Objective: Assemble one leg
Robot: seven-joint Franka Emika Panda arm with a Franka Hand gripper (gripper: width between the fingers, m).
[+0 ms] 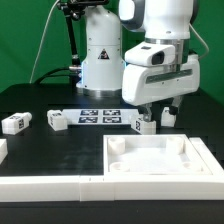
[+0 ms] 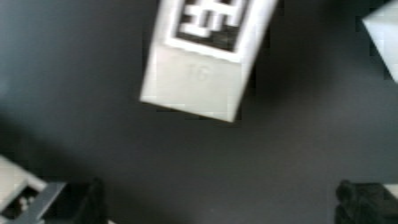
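The work is only at its beginning, as I judge it. No leg is lifted and none is joined to anything. The pincer (image 1: 152, 110) hangs low over the desk (image 1: 40, 100), just above one leg (image 1: 145, 124) that lies flat beside the marker board (image 1: 100, 117), on the exterior view's right of it. In the wrist view the same leg (image 2: 196, 85) lies on the dark surface with its tag upward. The two fingertips (image 2: 54, 200) stand wide apart near the corners of the picture, so the pincer (image 2: 210, 200) is spread and holds nothing. The fingers do not touch the leg. What is left, I think, is nearly everything: to come down, pinch the leg, carry it and fix it in its place.

Now the count. I see four small blocks of this kind: the one under the pincer, one (image 1: 170, 117) close to it, and two (image 1: 58, 120) (image 1: 12, 123) further to the exterior view's left. There is one big square tray (image 1: 110, 158) with a raised rim in front. Long white bars (image 1: 40, 185) lie along the near edge; how many they are I cannot tell surely.
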